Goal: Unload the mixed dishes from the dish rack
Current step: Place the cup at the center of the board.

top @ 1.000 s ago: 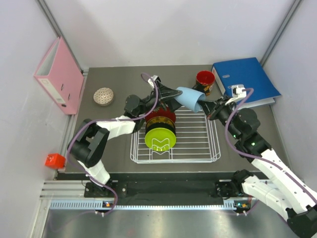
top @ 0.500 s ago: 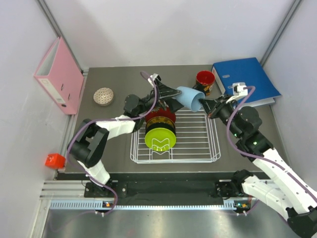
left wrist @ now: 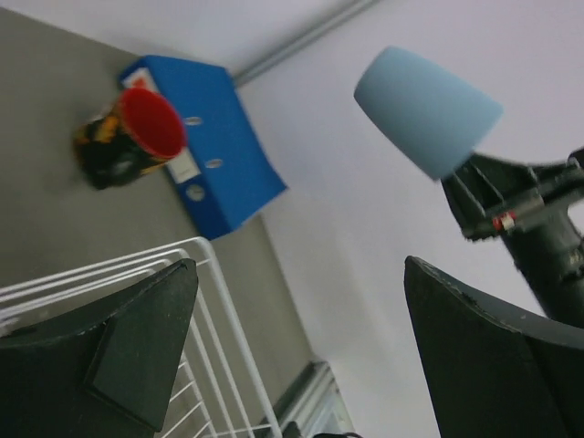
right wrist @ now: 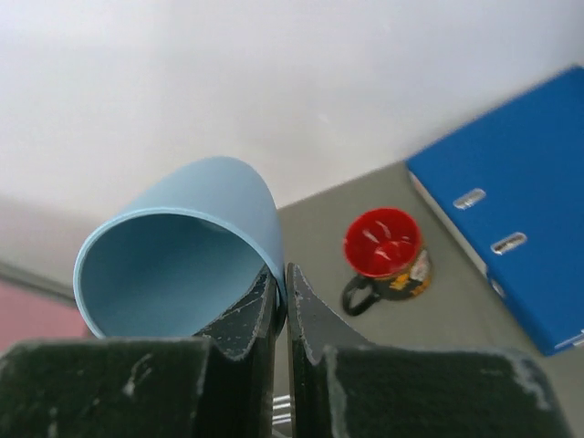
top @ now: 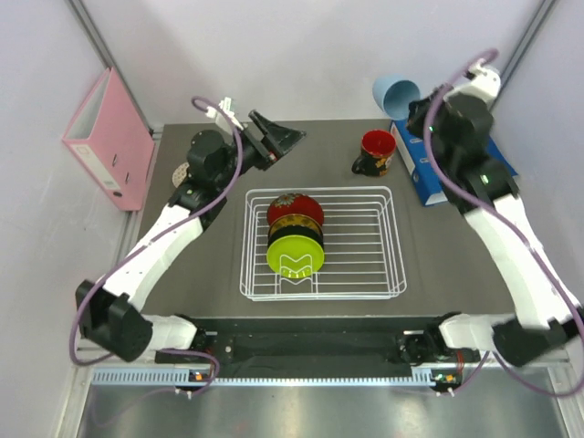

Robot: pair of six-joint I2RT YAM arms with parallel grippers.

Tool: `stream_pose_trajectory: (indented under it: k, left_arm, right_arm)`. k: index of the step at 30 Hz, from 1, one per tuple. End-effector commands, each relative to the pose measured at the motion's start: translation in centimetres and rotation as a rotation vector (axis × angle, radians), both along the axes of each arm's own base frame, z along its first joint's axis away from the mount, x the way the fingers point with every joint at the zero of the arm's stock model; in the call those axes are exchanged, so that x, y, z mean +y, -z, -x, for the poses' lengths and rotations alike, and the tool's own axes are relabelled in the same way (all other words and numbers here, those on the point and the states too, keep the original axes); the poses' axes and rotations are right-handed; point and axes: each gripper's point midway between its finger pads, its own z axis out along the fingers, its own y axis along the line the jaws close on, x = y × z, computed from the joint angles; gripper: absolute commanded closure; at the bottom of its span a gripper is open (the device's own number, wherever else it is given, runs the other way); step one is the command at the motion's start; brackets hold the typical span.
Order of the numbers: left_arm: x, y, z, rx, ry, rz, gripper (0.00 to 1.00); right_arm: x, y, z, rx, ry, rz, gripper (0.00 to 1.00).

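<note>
At the far left, a pink lever-arch binder leans against the wall, and just beside it the small beige net-patterned bowl sits on the dark grey table, mostly hidden under the left arm. Up over the table's far edge, the left gripper hangs with its jaws spread wide and nothing between them. Centre of the table, the white wire dish rack holds three dishes on edge at its left end, front to back: the lime-green bowl, the yellow-and-black ornate plate and the red gold-patterned bowl. Behind the rack's far right corner, the dark mug with a red rim stands upright on the table, near a blue binder lying flat. Above these, the right gripper is raised high, pinching the rim wall of a light-blue plastic cup tipped on its side.
</note>
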Motion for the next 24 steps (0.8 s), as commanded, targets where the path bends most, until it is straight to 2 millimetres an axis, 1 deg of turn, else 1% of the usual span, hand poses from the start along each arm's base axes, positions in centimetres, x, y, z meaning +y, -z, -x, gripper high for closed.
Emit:
stream_pose_trajectory:
  k: [1, 2, 3, 4, 5, 6, 7, 8, 9, 10, 11, 12, 13, 15, 17, 18, 20, 21, 23, 24]
  left_arm:
    - [4.7, 8.2, -0.2, 0.201, -0.234, -0.280, 0.01]
    - [5.2, 8.1, 0.4, 0.200, -0.242, -0.283, 0.01]
    - [5.5, 9.0, 0.7, 0.220, -0.252, -0.294, 0.01]
    - [5.7, 9.3, 1.0, 0.226, -0.258, -0.294, 0.01]
    - [6.2, 9.1, 1.4, 0.224, -0.276, -0.286, 0.01]
    - [6.5, 9.9, 1.6, 0.252, -0.287, -0.280, 0.01]
    - [6.7, 10.1, 1.8, 0.261, -0.298, -0.273, 0.01]
    - [6.9, 10.2, 2.0, 0.272, -0.309, -0.260, 0.01]
    - [6.9, 10.8, 2.2, 0.287, -0.305, -0.260, 0.01]
    - [6.8, 11.2, 2.4, 0.298, -0.299, -0.253, 0.01]
    - [6.6, 11.3, 2.8, 0.302, -0.282, -0.244, 0.01]
    - [6.5, 12.0, 2.8, 0.318, -0.281, -0.231, 0.01]
    - [6.6, 12.3, 2.9, 0.329, -0.285, -0.229, 0.01]
    - [6.9, 13.1, 2.9, 0.352, -0.300, -0.242, 0.01]
    - [7.0, 13.5, 3.0, 0.365, -0.305, -0.252, 0.01]
    - [7.1, 13.7, 3.0, 0.371, -0.307, -0.259, 0.01]
    - [7.1, 14.0, 3.2, 0.380, -0.303, -0.260, 0.01]
    - [7.1, 14.2, 3.2, 0.387, -0.304, -0.258, 0.01]
    - [7.1, 14.6, 3.3, 0.395, -0.307, -0.252, 0.01]
    - [7.1, 14.9, 3.3, 0.400, -0.307, -0.254, 0.01]
  right_arm:
    - [-1.1, 6.8, -5.7, 0.292, 0.072, 0.051, 1.00]
    - [-1.0, 7.1, -6.4, 0.315, 0.077, 0.057, 1.00]
    - [-1.0, 8.2, -6.5, 0.371, 0.082, 0.069, 1.00]
    - [-1.0, 8.1, -7.8, 0.379, 0.094, 0.059, 1.00]
    - [-0.9, 8.3, -8.3, 0.390, 0.091, 0.051, 1.00]
    - [-0.6, 8.5, -8.7, 0.398, 0.067, 0.019, 1.00]
    - [-0.8, 8.7, -9.6, 0.396, 0.063, 0.000, 1.00]
    - [-0.4, 8.7, -10.0, 0.396, 0.048, -0.004, 1.00]
    - [-0.5, 10.1, -11.1, 0.423, 0.066, 0.008, 1.00]
    - [-0.6, 9.6, -11.4, 0.422, 0.074, 0.012, 1.00]
    - [-0.6, 9.8, -11.8, 0.432, 0.083, 0.018, 1.00]
    - [-0.8, 10.1, -12.3, 0.443, 0.090, 0.027, 1.00]
    - [-1.1, 10.6, -13.3, 0.454, 0.102, 0.024, 1.00]
    - [-1.1, 11.0, -13.9, 0.462, 0.099, 0.017, 1.00]
    - [-1.6, 11.7, -14.6, 0.474, 0.113, 0.014, 1.00]
    - [-1.7, 12.7, -15.1, 0.498, 0.117, 0.017, 1.00]
    - [-2.1, 13.5, -15.4, 0.515, 0.130, 0.020, 1.00]
    - [-2.1, 14.4, -15.7, 0.533, 0.139, 0.022, 1.00]
    - [-2.2, 16.1, -15.7, 0.568, 0.141, 0.033, 1.00]
    - [-2.1, 16.4, -15.7, 0.568, 0.139, 0.029, 1.00]
